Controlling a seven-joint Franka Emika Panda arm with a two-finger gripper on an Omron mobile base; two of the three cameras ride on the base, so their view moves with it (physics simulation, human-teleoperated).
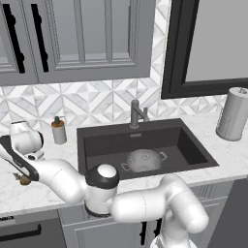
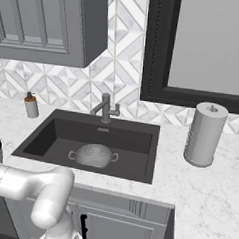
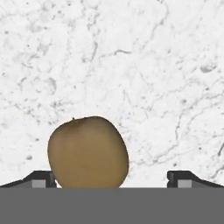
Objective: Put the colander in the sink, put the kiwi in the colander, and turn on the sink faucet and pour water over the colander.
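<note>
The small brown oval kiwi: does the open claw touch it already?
Cannot tell. In the hand view the kiwi sits beside one fingertip of the claw, with no plain gap.

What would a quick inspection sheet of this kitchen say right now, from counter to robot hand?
Surface: white marble counter, dark sink set into it.
Job's things: colander sits in the sink, holes facing up; kiwi lies on the counter left of the sink; sink faucet behind the basin, no water seen.
Clutter: soap dispenser, paper towel roll.
Grippers: gripper open, low over the kiwi, which sits nearer one fingertip.
Cables: nothing seen.
Surroundings: grey cabinets, patterned tile wall, dark-framed window.
</note>
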